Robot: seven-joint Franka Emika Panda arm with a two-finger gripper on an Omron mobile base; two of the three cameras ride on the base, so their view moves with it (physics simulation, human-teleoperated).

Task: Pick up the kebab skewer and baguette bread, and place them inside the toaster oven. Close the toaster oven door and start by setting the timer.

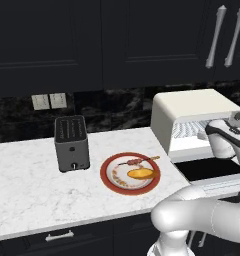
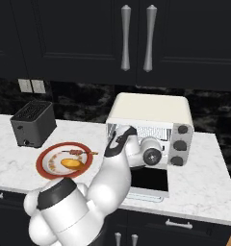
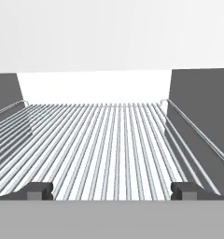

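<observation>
One kebab skewer (image 1: pixel 138 161) and one baguette bread (image 1: pixel 140 173) share one plate (image 1: pixel 108 181); gripper (image 3: pixel 112 190) jaws spread apart inside the toaster oven (image 1: pixel 189 106).

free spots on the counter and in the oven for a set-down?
The wire rack inside the toaster oven is bare between its grey side walls, and the open gripper looks in over it. Bare marble counter lies left of and in front of the slot toaster. The red-rimmed plate is crowded with the kebab skewer and baguette bread.
</observation>
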